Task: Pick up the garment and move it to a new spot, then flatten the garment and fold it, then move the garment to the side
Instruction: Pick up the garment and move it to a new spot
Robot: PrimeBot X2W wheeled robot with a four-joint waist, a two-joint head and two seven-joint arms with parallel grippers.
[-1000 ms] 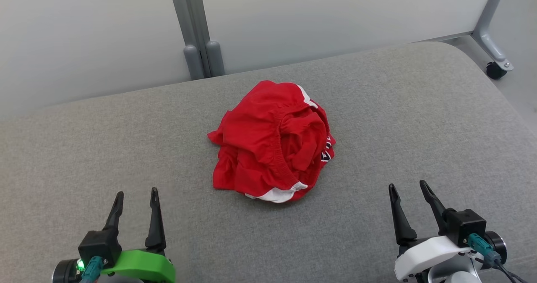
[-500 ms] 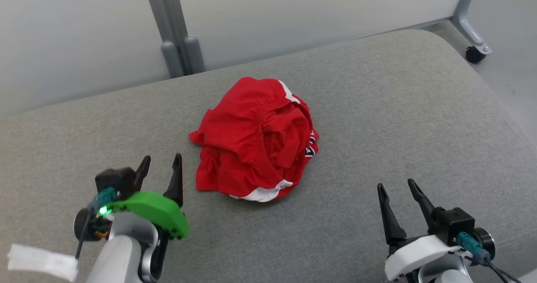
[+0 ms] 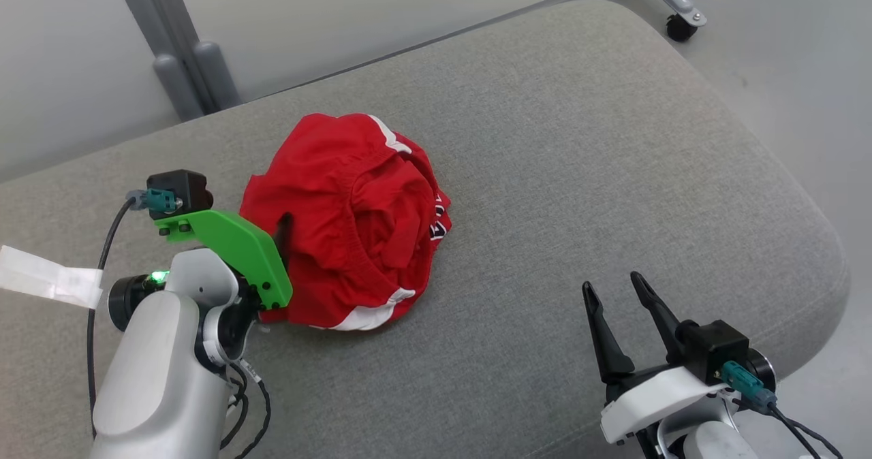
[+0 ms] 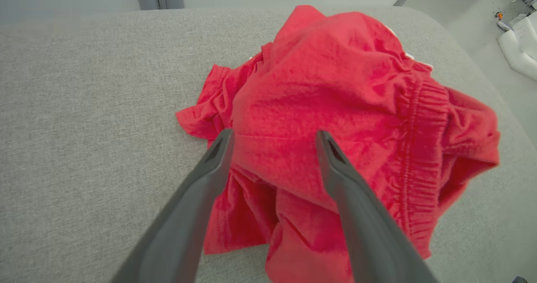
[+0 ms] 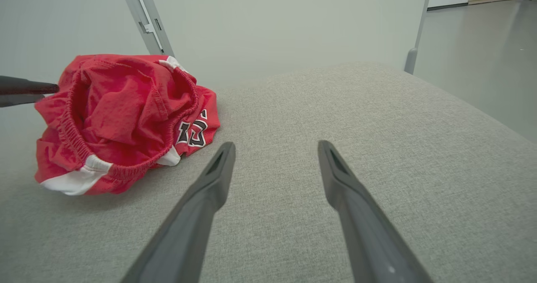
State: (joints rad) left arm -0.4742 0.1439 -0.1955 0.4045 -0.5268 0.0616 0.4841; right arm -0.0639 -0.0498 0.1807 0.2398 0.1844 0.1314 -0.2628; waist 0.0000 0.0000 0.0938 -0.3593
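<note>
The red garment [image 3: 347, 220] lies crumpled in a heap on the padded grey worktop [image 3: 579, 173], a bit left of centre. The left end effector [image 4: 273, 134] is open, w/ its fingers at both sides of a raised fold at the heap's edge. The right end effector [image 3: 612, 282] is open too and empty, well apart from the cloth. To pick well, I think the left should close on few layers only (not the whole bundle). If the tips touch the cloth I cannot tell, since the green bracket [image 3: 231, 241] hides one of them from above. The letters [image 5: 193, 132] are cut by folds, so unreadable.
</note>
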